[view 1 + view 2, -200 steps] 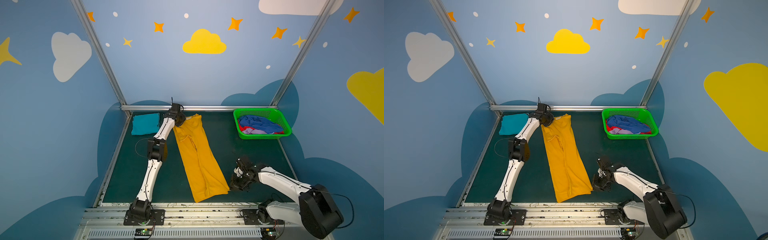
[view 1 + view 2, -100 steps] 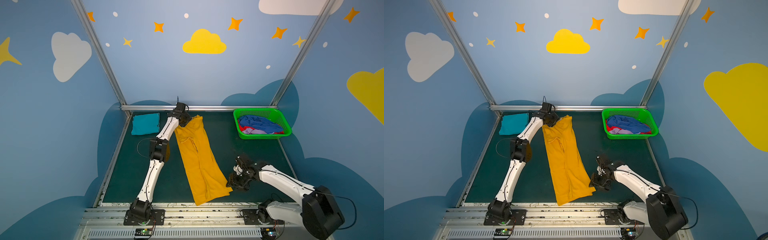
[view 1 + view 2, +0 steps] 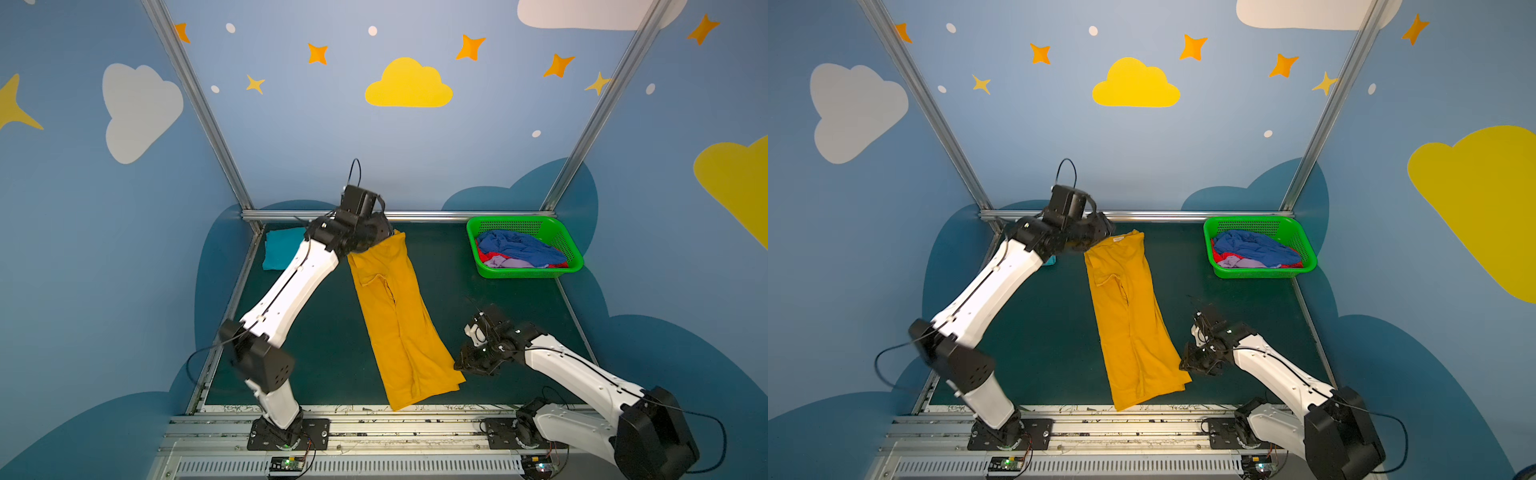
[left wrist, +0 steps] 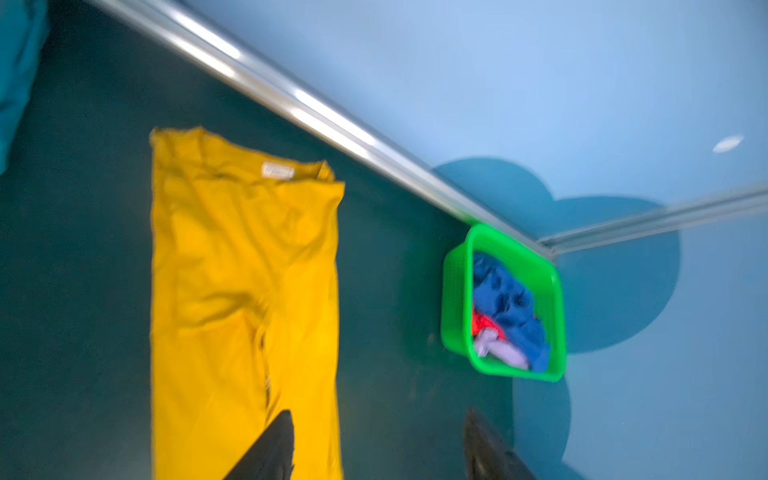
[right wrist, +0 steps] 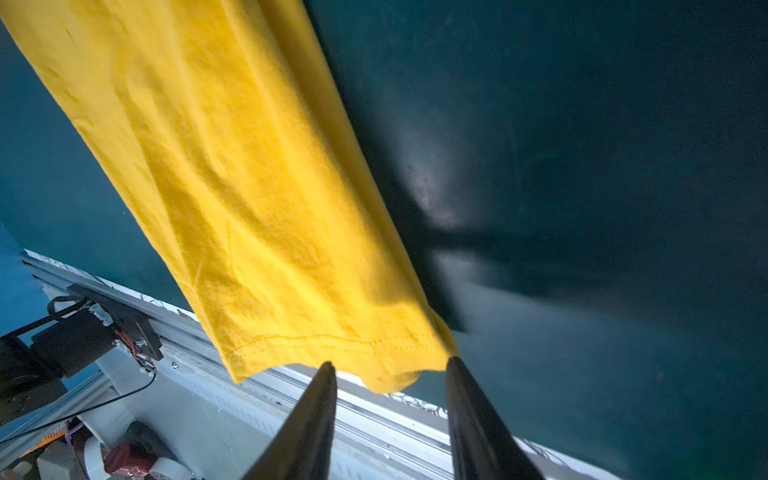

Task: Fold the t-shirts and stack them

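Note:
A mustard-yellow t-shirt (image 3: 399,320) lies on the dark green mat as a long narrow strip, collar end at the back and hem at the front. My left gripper (image 4: 378,415) hovers open above the collar end (image 3: 380,239), holding nothing. My right gripper (image 5: 390,363) sits low at the hem's right corner (image 3: 461,365). Its jaws stand apart, and the corner of the yellow t-shirt (image 5: 386,378) lies just past the tips. A folded teal t-shirt (image 3: 282,253) rests at the back left. Blue (image 3: 515,249), red and lavender t-shirts lie crumpled in the basket.
The bright green basket (image 3: 569,257) stands at the back right corner by the aluminium frame rail (image 3: 436,215). The metal base rail (image 3: 374,419) runs along the front edge, just beyond the shirt's hem. My left arm (image 3: 286,291) leans over the mat's left side.
My left gripper has opened, let go of the collar end and lifted away from it. My right gripper has opened at the hem corner and stayed low there.

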`<state>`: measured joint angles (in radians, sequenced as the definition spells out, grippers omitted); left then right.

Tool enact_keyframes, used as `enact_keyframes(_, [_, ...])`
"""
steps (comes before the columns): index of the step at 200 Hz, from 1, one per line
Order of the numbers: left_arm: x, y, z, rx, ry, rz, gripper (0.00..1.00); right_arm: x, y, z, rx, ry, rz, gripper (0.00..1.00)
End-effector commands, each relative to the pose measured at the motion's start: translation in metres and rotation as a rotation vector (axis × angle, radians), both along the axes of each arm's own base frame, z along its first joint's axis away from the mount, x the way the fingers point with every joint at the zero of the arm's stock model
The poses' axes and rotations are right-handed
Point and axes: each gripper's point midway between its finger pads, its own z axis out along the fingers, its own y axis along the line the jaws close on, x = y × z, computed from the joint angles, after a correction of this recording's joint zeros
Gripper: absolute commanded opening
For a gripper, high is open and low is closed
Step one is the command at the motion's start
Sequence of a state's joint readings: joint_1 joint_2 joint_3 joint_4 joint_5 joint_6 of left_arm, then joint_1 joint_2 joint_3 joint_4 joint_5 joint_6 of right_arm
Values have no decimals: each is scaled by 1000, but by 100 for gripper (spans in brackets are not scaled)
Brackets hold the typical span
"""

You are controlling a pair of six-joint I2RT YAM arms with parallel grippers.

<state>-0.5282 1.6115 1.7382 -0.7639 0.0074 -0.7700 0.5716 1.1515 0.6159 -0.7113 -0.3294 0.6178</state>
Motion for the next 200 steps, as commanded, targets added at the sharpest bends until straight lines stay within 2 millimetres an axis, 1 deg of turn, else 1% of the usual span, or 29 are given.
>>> enact_keyframes(1, [-61,31,-118,148,270,95,65,-6,8,-12,12,-5,75,46])
enact_keyframes(4, [-69,32,-125,141,285,99,65,-7,8,-14,8,-1,80,46])
enact_keyframes(7, [-80,35,-138,142,315,102,66,-9,8,-15,6,2,87,47])
enact_keyframes(13, [-99,37,-158,139,360,109,66,-11,9,-18,1,6,101,48])
enact_keyframes(16, [-107,37,-164,132,376,116,66,-13,9,-20,-4,10,107,49])
enact_keyframes(23, [-128,38,-186,134,426,118,68,-16,9,-23,-15,15,120,50])
enact_keyframes(30, [-143,34,-201,132,458,110,70,-19,8,-26,-27,25,133,51])
enact_keyframes(44, [-168,30,-223,156,509,113,72,-26,6,-32,-55,53,149,51])
enact_keyframes(54, [-180,17,-233,167,528,81,73,-30,2,-36,-83,65,153,51])
enact_keyframes(66, [-194,6,-245,208,570,47,73,-33,1,-41,-87,66,156,51])
enact_keyframes(75, [-205,-2,-253,237,607,23,72,-34,4,-43,-76,64,156,47])
enact_keyframes(79, [-210,-5,-256,250,624,14,72,-34,5,-43,-71,64,156,42])
enact_keyframes(82, [-213,-7,-259,258,635,8,72,-34,6,-44,-68,64,157,39])
enact_keyframes(95, [-230,-15,-268,295,678,-26,70,-34,11,-45,-53,64,162,13])
enact_keyframes(107, [-246,-17,-272,330,709,-48,69,-35,13,-46,-50,66,164,0])
enact_keyframes(134, [-272,-16,-275,333,726,-60,70,-36,15,-46,-42,73,168,0])
enact_keyframes(157, [-288,-25,-286,269,729,-85,73,-36,16,-41,-27,79,160,0])
enact_keyframes(173, [-293,-30,-296,266,747,-101,74,-36,19,-37,-12,81,156,0])
enact_keyframes(192, [-293,-43,-303,260,751,-147,74,-37,20,-33,1,84,149,0])
enact_keyframes(200, [-294,-47,-307,260,761,-161,73,-37,20,-32,5,86,146,0])
